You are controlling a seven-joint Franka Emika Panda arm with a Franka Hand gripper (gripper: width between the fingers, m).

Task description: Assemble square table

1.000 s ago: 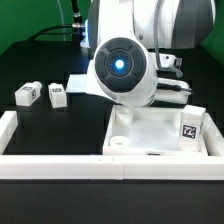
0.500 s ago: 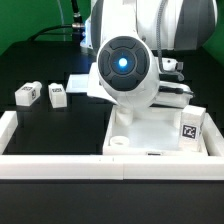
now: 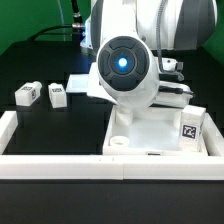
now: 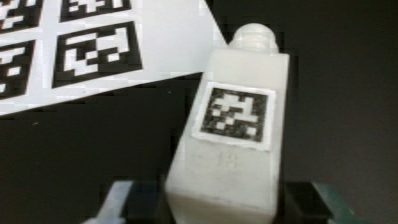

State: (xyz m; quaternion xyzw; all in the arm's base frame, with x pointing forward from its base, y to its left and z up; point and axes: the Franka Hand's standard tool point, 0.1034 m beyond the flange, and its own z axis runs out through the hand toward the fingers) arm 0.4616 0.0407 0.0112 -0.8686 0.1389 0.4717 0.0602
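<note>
The two-finger gripper (image 4: 222,208) is gripping a short white plastic leg (image 4: 231,130). Its dark fingers (image 4: 139,200) are sitting one on each flank of the leg's wider end. No gap is showing between finger and plastic on either side, as far as the blurred wrist view lets one judge.

The leg is looking like a four-sided white post, broad where the fingers are pressing it and narrowing to a small rounded nub at the far end. It is carrying a square black-and-white tag (image 4: 235,115) on the face turned toward the wrist camera. Its long axis is running straight out from between the fingers, and the nub is pointing away from the gripper toward the thin flat white marker board (image 4: 107,50), whose edge is lying just beside the tip. The black table surface (image 4: 71,160) is showing around the leg; whether the leg is resting on it or hanging just above it cannot be told.

In the exterior view the bulky white robot arm (image 3: 125,60) is hiding both gripper and leg. The large white square tray-like top (image 3: 150,132) is lying at the exterior view's lower right, a tag (image 3: 190,128) on its wall, just behind a long white border rail (image 3: 100,167). Two loose white tagged legs (image 3: 25,95) (image 3: 57,96) are lying side by side on the exterior view's left, well apart from the top.
</note>
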